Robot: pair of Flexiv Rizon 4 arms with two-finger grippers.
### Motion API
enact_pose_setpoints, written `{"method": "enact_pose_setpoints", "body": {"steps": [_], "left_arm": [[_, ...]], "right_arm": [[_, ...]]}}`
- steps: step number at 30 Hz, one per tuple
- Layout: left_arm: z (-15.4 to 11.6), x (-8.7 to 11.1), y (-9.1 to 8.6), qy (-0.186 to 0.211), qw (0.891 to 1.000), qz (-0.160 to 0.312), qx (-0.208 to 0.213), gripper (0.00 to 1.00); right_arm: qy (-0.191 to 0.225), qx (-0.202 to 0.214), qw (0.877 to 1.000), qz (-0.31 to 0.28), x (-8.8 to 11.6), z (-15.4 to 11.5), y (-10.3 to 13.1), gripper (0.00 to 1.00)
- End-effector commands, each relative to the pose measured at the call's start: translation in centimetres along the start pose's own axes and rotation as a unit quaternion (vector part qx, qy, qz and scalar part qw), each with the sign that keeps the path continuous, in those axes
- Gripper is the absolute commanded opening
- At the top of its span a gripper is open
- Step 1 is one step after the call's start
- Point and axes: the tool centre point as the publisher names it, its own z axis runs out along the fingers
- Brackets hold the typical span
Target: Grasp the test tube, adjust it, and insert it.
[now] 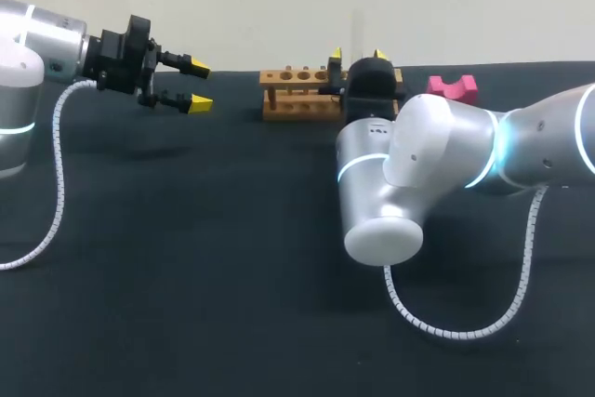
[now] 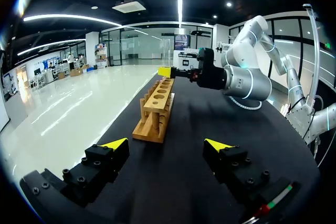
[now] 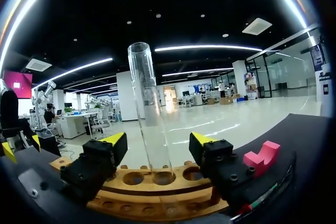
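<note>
On the table (image 1: pixel 186 276), 1 tube (image 3: pixel 149 114) upright in 1 rack (image 1: pixel 297 106), left pincer (image 1: pixel 199 85) and right pincer (image 3: pixel 157 140) both released

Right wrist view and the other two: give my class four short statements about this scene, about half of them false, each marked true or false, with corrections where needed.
1. The test tube stands upright in a hole of the wooden rack. True.
2. The right gripper is shut on the test tube. False: its fingers stand clear of the tube on both sides, so it is open.
3. The left gripper holds the pink block. False: it is open and empty, off the rack's other end; the block lies on the table.
4. The right gripper is at the rack's end nearer the pink block. True.
</note>
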Motion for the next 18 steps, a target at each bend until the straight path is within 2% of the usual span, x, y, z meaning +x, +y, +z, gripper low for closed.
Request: {"method": "enact_pose_setpoints", "body": {"steps": [1,12,18], "left_arm": [[0.0,0.1,0.1,-0.001,1.000,0.002,0.000,1.00],[0.0,0.1,0.1,-0.001,1.000,0.002,0.000,1.00],[0.0,0.1,0.1,-0.001,1.000,0.002,0.000,1.00]], "right_arm": [[0.004,-0.098,0.995,0.004,-1.2,-1.7,-0.3,1.00],[0.026,-0.179,0.983,0.025,-3.9,-5.9,0.0,1.00],[0.032,-0.192,0.980,0.034,-4.7,-7.4,-0.3,1.00]]}}
